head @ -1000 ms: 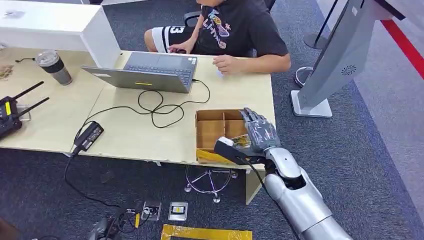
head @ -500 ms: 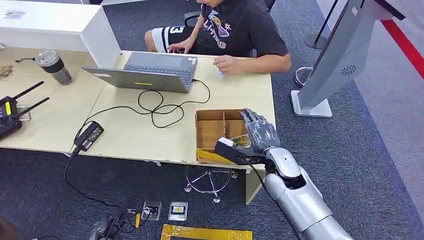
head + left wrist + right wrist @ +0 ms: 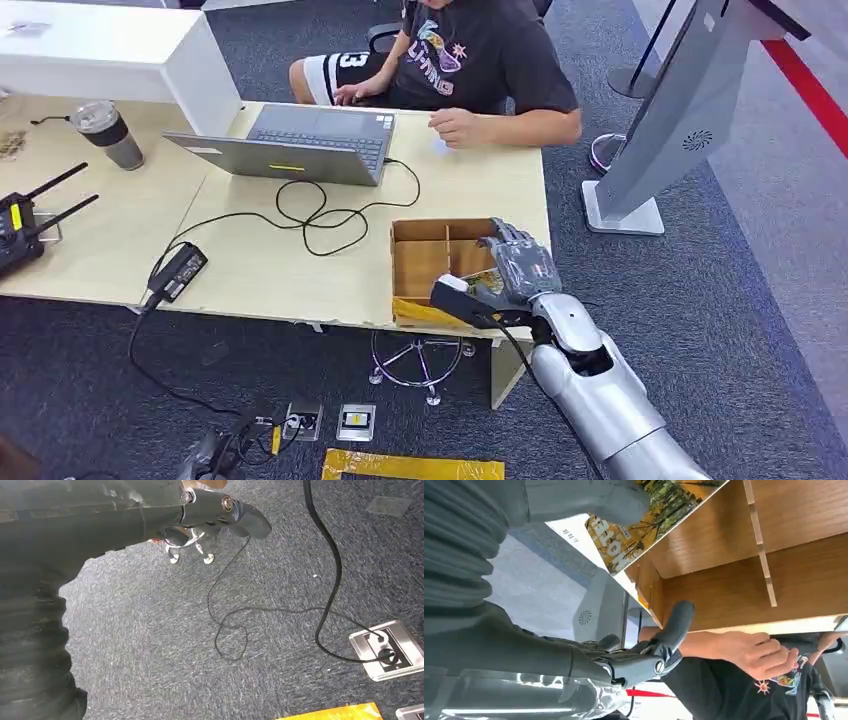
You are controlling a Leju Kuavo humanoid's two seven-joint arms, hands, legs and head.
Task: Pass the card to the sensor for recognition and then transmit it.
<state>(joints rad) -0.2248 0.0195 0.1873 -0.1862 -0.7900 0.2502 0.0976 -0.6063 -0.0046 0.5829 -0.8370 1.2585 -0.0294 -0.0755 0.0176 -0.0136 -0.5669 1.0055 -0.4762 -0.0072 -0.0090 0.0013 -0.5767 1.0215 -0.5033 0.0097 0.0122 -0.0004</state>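
Under right hand point(image 3: 512, 268), card point(image 3: 644, 525) half-hidden

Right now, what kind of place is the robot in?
Likely an office or lab workspace: a light wooden desk with an open grey laptop in use by a seated person, dark grey carpet with a metal floor socket, and a tall grey kiosk stand.

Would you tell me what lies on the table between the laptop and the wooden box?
In the head view, a looped black cable lies on the table between the laptop and the box.
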